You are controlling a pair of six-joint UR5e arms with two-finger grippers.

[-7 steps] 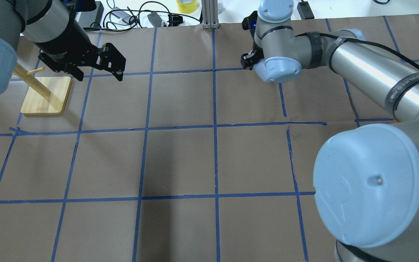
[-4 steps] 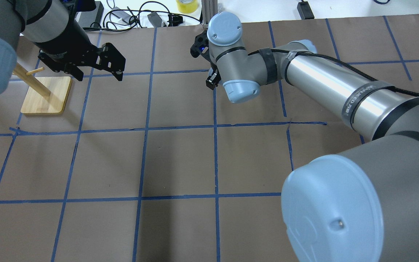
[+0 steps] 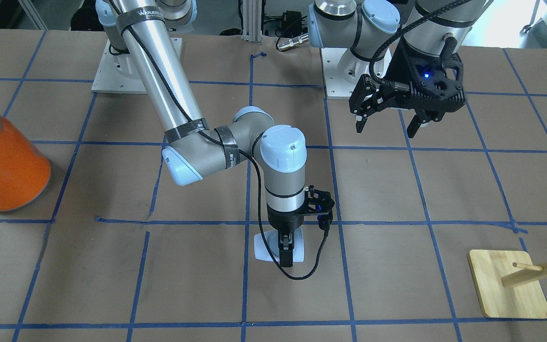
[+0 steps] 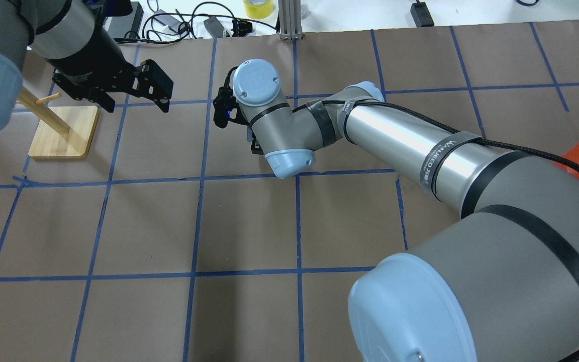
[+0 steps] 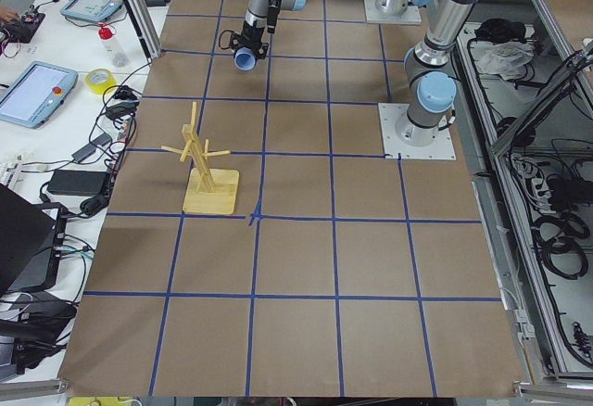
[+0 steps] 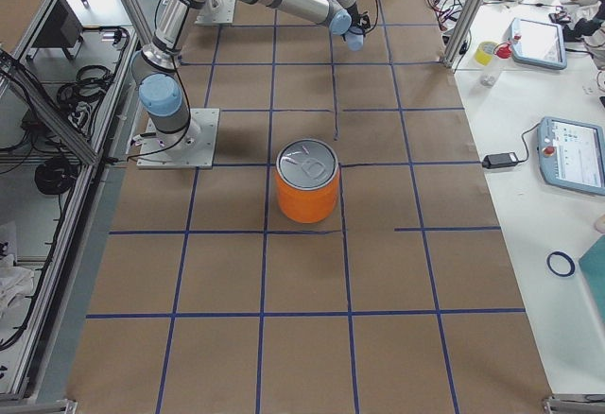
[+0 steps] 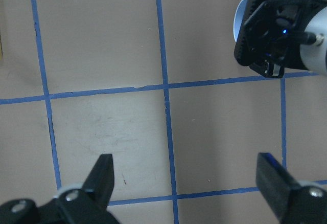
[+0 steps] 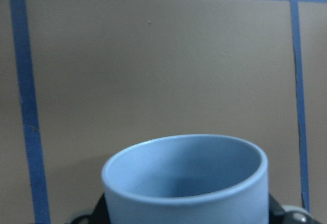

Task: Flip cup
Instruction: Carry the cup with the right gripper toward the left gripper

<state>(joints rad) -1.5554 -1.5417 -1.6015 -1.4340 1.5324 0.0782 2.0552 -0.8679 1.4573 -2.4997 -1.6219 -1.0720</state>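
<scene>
The cup (image 3: 269, 248) is a small pale blue-white tumbler, held between the fingers of my right gripper (image 3: 287, 251). That gripper points down, close over the brown table near its middle. The right wrist view shows the cup's (image 8: 186, 183) rim and light blue inside, with the table beyond. It also shows in the left wrist view (image 7: 240, 18), the exterior left view (image 5: 244, 57) and the exterior right view (image 6: 354, 42). In the overhead view my right wrist (image 4: 269, 125) hides it. My left gripper (image 3: 387, 124) is open and empty above the table, apart from the cup; it also shows overhead (image 4: 138, 106).
A large orange can (image 3: 5, 161) with a silver lid stands on the table on my right side, seen also from the right (image 6: 306, 182). A wooden peg rack (image 3: 508, 289) on a square base stands on my left side (image 4: 63, 130). Blue tape lines grid the table.
My right arm has swung leftward across the far table in the overhead view, carrying its wrist past the centre line. My left arm and gripper have not moved.
</scene>
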